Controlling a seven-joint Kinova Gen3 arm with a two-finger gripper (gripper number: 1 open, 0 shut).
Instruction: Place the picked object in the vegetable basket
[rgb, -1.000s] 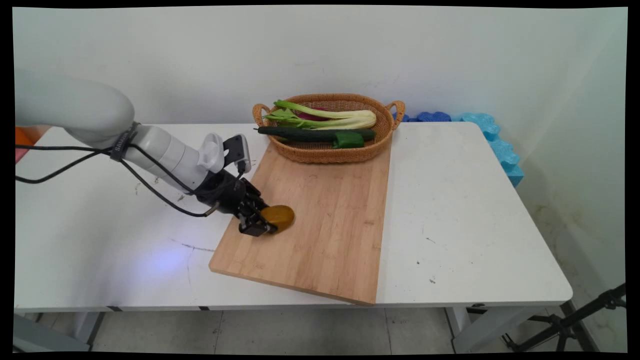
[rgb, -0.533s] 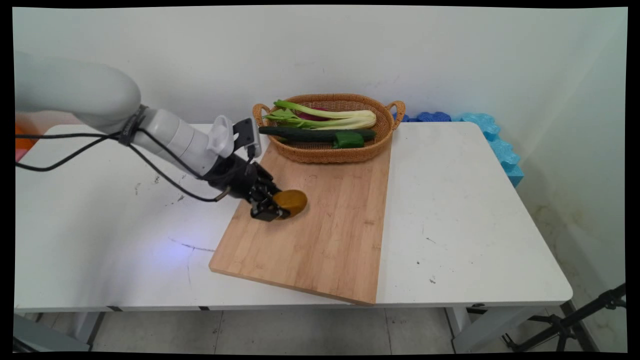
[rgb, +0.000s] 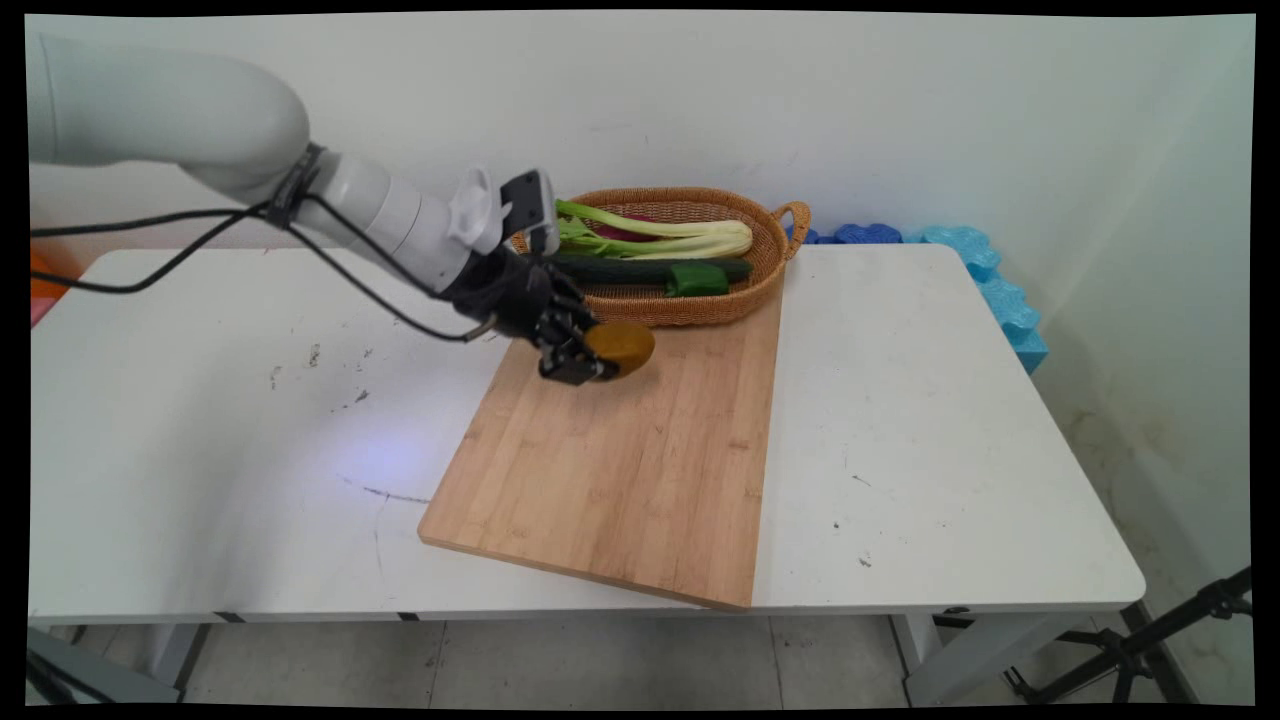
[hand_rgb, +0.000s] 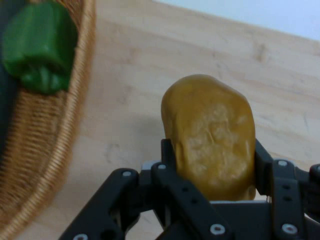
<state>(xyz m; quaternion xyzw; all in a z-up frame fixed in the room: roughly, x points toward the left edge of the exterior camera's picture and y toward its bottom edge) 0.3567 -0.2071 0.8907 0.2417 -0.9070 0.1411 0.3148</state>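
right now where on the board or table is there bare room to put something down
The cutting board is bare from the fingers' potato down to its near edge. The table is bare right of the board and left of it. Crowded: the basket, filled by bok choy, cucumber and green pepper.

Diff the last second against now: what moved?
The gripper, shut on the potato throughout, carried it up and across the cutting board toward the wicker basket. Basket, its greens, cucumber and pepper, and the board stayed put.
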